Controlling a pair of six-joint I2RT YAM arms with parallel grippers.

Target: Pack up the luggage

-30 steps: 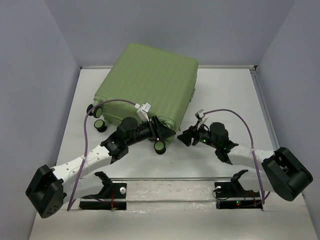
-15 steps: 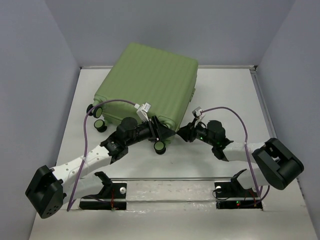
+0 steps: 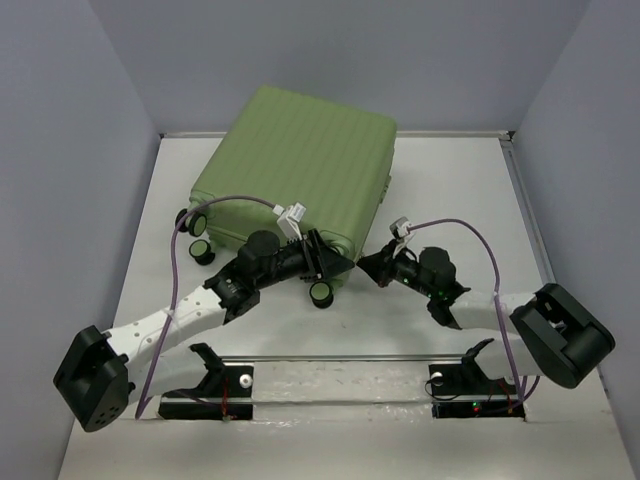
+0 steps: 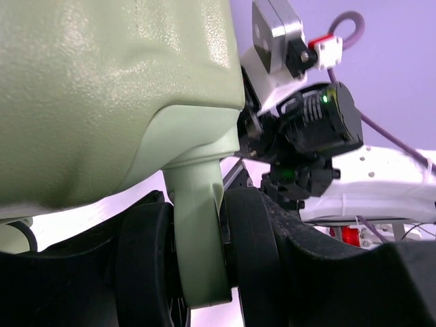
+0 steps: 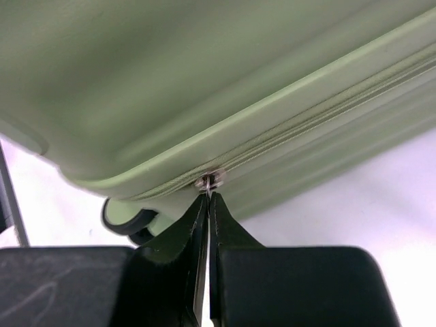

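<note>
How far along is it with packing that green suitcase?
Done: the luggage lies closed on the table. In hand: the right claw is pinched shut on the zip pull at its corner, while the left claw clamps a wheel. Left: probably running the zip; its contents cannot be seen.

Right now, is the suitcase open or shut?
Shut. From above the luggage shows only ribbed shell, no lining; right wrist view: seam zipped beside the zipper pull at the right fingers.
</note>
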